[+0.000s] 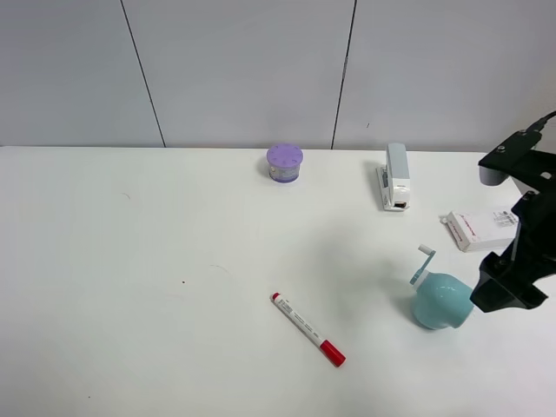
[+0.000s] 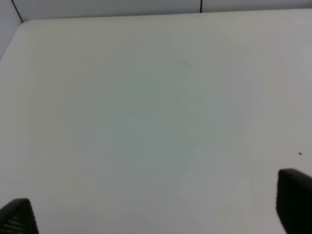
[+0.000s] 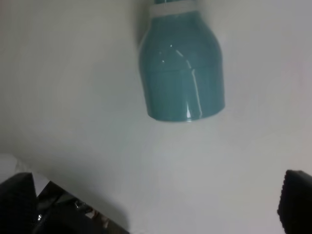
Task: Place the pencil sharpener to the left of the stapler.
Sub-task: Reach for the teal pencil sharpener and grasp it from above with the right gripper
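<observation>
The right gripper (image 1: 499, 291) hangs wide open and empty, the rounded teal plastic pencil sharpener (image 1: 440, 302) just ahead of it and the narrow white stapler (image 1: 397, 176) well beyond. An off-centre squeeze could pop the slick body free.

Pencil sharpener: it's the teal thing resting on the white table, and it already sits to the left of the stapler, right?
Not to the left. The exterior high view shows the pencil sharpener nearer the camera than the stapler and slightly to its right. It is teal and rests on the white table, as you say.
</observation>
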{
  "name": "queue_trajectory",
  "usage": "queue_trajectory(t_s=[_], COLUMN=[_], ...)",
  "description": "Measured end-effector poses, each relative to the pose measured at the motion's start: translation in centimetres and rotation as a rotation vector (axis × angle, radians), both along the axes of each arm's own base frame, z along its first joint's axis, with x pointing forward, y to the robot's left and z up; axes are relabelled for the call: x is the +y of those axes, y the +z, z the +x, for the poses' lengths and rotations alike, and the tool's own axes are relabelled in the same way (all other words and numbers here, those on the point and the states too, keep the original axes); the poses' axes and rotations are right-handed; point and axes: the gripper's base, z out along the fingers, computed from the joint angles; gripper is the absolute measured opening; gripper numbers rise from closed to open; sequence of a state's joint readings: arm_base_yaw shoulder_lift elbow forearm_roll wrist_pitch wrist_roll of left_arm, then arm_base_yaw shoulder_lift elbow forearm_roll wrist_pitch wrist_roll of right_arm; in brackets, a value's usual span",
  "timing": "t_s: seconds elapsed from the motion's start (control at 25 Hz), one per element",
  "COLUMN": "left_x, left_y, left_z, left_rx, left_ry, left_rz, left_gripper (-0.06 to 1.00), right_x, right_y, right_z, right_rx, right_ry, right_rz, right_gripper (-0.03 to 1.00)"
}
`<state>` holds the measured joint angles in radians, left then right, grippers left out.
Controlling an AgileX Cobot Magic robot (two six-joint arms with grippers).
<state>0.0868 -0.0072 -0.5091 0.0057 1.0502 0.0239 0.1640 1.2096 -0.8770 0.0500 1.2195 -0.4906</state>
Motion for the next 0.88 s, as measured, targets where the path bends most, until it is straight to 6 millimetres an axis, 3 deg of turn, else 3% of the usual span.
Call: queue_trajectory(t_s=[0.28,0.6,0.88], left_x=[0.0,0.0,0.0], left_y=[0.0,0.0,0.0], left_z=[0.0,0.0,0.0], left_rx=[0.0,0.0,0.0], left_ry=[0.0,0.0,0.0], left_rz=[0.0,0.0,0.0], left_gripper=[0.99,0.99,0.99], right_x=[-0.4,-0.7,-0.5], right_y=[-0.5,-4.6,-4.6], right_z=[0.3,-0.5,0.4], right_rx=[0.003,-0.033,-0.132], right_ry=[-0.001,0.01,0.008], right_rz=[-0.063,-0.075,-0.054], right_gripper=[0.99,0.99,0.99])
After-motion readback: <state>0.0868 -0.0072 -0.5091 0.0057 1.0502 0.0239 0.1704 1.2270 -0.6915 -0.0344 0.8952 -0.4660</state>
